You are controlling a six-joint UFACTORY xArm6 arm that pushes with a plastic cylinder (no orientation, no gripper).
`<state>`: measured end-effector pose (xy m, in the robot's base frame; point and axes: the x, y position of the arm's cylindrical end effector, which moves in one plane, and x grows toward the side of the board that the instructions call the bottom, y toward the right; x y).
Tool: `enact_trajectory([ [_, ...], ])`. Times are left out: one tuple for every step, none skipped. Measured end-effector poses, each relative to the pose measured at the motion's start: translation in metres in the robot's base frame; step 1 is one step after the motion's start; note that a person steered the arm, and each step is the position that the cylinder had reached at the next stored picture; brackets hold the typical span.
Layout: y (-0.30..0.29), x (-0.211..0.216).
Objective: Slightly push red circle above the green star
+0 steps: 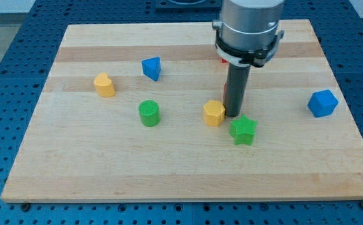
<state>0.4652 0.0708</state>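
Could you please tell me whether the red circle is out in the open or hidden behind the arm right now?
Mostly hidden: only red slivers of the red circle show behind the arm. My tip sits between the yellow block and the green star.

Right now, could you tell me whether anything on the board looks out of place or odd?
Only one thing: the red circle is almost wholly hidden behind the arm, just red slivers showing. My tip rests between the yellow hexagon and the green star. No block looks tipped or damaged.

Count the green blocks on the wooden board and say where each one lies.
2. The green cylinder lies left of centre; the green star lies just below-right of my tip. The arm might hide others.
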Motion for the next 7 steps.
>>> enact_trajectory([
  [-0.019,0.0],
  [-0.032,0.0],
  [-0.05,0.0],
  [-0.053,-0.002],
  [-0.053,-0.016],
  [-0.053,-0.04],
  [-0.053,-0.067],
])
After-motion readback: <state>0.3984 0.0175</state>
